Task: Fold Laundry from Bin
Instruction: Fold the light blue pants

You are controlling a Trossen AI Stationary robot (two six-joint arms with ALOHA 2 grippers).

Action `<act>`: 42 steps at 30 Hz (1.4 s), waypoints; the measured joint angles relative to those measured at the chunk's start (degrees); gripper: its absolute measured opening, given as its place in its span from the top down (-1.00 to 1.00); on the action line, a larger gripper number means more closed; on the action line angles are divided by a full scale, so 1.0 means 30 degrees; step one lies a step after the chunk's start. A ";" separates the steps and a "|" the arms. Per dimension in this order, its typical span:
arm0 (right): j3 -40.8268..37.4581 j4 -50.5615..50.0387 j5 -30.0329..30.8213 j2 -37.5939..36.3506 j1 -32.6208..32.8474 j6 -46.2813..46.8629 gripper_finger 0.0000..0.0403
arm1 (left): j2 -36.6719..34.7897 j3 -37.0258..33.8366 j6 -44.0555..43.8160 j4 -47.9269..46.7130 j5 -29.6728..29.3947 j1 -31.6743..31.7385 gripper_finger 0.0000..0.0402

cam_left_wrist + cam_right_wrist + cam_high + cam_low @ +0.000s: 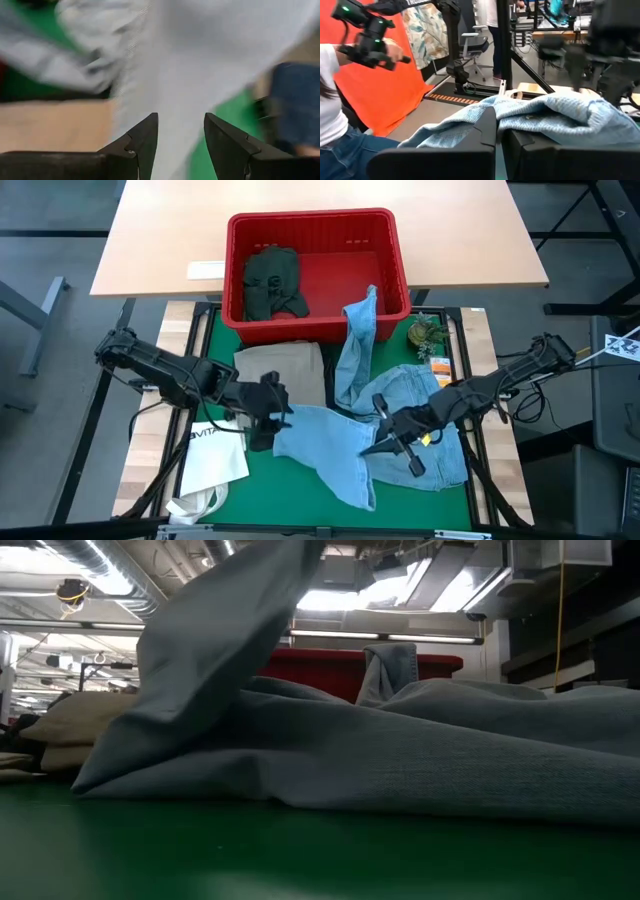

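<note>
On the green mat of the counter (300, 500), a pair of light blue denim jeans (330, 445) lies spread and rumpled, one leg trailing up over the rim of the red slotted plastic bin (395, 255) at the far edge. A dark green garment (272, 280) sits inside that bin, and folded khaki trousers (285, 370) rest on the mat just in front of it.

At the jeans' left edge, the left gripper (180, 137) has its fingers parted, with pale denim hanging just past the gap between them; the low view shows a flap of the jeans raised high on that side. The right gripper (388, 442) is over the middle of the jeans, its fingers closed together on a pinch of the blue fabric, which bunches over them in the right wrist view.

The risk from here, as I judge it, is uneven handling: with only the right side pinched and the left fingers apart, the raised flap may flop down crooked and crease the fold. Pulling could also drag the leg caught on the bin rim, or nudge the white tote bag (215, 455) beside the left arm.
</note>
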 joint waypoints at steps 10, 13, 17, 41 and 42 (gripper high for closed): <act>0.0000 -0.0050 -0.0328 -0.0023 0.0000 0.0423 0.96 | 0.0000 0.0000 0.0597 -0.3183 0.0036 0.2352 0.23; 0.0000 0.0082 -0.0361 -0.0019 0.0000 0.0423 0.97 | 0.0000 0.0000 0.1183 -0.3023 0.1002 0.3098 0.24; 0.0000 0.0053 -0.0515 -0.0019 0.0000 0.0430 0.96 | 0.0000 0.0000 0.1877 -0.3017 0.3015 0.4014 0.24; 0.0000 -0.0185 -0.0623 -0.0019 -0.0007 0.0314 0.95 | 0.2645 0.0000 0.1829 -0.5827 0.9666 0.4267 0.46; 0.0000 -0.0432 -0.0364 -0.0019 -0.0007 0.0242 0.95 | 0.2645 0.0000 0.1551 -0.6414 0.9722 0.4114 0.55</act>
